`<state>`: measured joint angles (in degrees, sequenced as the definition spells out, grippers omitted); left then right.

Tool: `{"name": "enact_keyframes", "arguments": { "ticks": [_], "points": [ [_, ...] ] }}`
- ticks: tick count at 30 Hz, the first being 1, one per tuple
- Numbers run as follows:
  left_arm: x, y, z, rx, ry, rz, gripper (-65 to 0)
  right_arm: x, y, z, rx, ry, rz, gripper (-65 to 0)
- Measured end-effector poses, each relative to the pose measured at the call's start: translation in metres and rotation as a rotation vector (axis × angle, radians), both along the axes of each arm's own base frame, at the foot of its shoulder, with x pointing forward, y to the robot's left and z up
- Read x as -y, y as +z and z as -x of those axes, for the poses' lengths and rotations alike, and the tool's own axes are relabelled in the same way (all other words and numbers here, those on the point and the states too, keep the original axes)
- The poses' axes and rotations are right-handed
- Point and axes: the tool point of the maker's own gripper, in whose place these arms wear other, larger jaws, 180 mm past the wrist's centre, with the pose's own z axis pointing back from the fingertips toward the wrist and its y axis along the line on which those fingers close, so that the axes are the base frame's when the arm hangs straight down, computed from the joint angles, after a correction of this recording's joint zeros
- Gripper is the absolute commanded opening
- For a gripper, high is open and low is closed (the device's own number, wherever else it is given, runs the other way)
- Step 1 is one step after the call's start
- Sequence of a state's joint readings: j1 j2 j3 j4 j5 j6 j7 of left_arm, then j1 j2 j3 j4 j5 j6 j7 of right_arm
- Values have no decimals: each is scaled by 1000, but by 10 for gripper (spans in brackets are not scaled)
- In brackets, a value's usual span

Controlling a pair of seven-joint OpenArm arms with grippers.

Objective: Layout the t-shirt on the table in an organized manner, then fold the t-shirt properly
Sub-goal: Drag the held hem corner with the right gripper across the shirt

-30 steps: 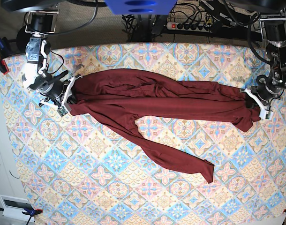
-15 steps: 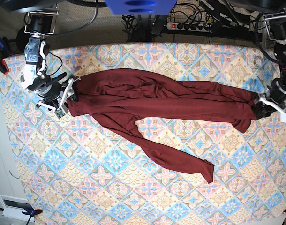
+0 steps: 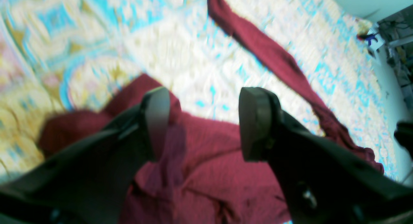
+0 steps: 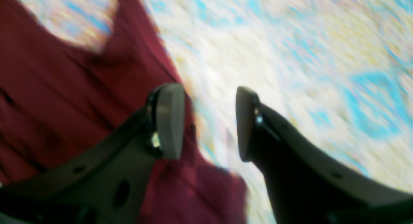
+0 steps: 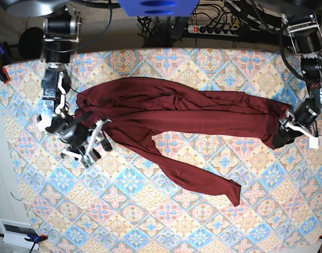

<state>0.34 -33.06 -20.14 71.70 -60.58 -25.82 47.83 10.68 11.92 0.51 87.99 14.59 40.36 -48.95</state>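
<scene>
One bench (image 5: 166, 221) carries one maroon t-shirt (image 5: 177, 116), stretched across its far half with a sleeve trailing toward the near side. Two hands, left hand (image 5: 291, 133) and right hand (image 5: 93, 139), both gape open, holding nothing.

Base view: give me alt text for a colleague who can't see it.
A dark maroon long-sleeved t-shirt lies bunched lengthwise across the pastel diamond-tiled table, one sleeve trailing toward the camera. Both grippers, left and right, sit at its ends, jaws open.

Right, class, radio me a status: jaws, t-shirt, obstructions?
Both jaws open, empty. t-shirt bunched lengthwise across the table, one sleeve trailing. Nothing blocking.
</scene>
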Motion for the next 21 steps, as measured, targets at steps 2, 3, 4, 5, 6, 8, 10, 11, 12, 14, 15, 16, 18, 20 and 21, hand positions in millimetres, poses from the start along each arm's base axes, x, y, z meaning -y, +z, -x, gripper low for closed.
{"name": "enact_keyframes", "arguments": {
  "ticks": [2,3,4,5,6,8,10,11,12,14,15,16,18,20,21],
  "points": [
    [6,-5,1,-6,0,16,-313,-4,4,-13,5,3,-16,-396],
    [8,-5,0,-3,-2,23,-313,-5,5,-18,4,0,-23,-396],
    [9,-5,-1,0,-2,26,-313,-6,4,-23,1,-8,-37,-396],
    [10,-3,-2,7,-3,31,-313,-10,0,-27,-15,-14,-52,-396],
    [10,-3,-2,9,-1,31,-313,-14,-7,-29,-40,-22,-61,-395],
    [10,-3,-3,11,2,32,-313,-33,-21,-29,-92,-14,-108,-395],
    [13,-5,-2,6,2,39,-313,-57,-26,-33,-108,11,-172,-395],
    [14,-6,-2,5,3,42,-313,-66,-25,-35,-107,29,-196,-395],
    [14,-7,-1,4,2,42,-313,-71,-22,-40,-98,38,-210,-395],
    [14,-7,-2,5,3,43,-313,-70,-16,-51,-83,48,-190,-395],
    [14,-7,-2,5,3,42,-313,-71,-14,-56,-67,50,-191,-395],
    [14,-7,-2,5,3,42,-313,-72,-15,-57,-62,55,-191,-395],
    [14,-7,-1,5,1,42,-313,-84,-29,-50,-90,85,-201,-395],
    [14,-7,-1,4,2,41,-313,-99,-52,-38,-151,115,-209,-395],
    [14,-7,-1,4,2,42,-313,-105,-60,-33,-180,133,-214,-395]
  ]
}}
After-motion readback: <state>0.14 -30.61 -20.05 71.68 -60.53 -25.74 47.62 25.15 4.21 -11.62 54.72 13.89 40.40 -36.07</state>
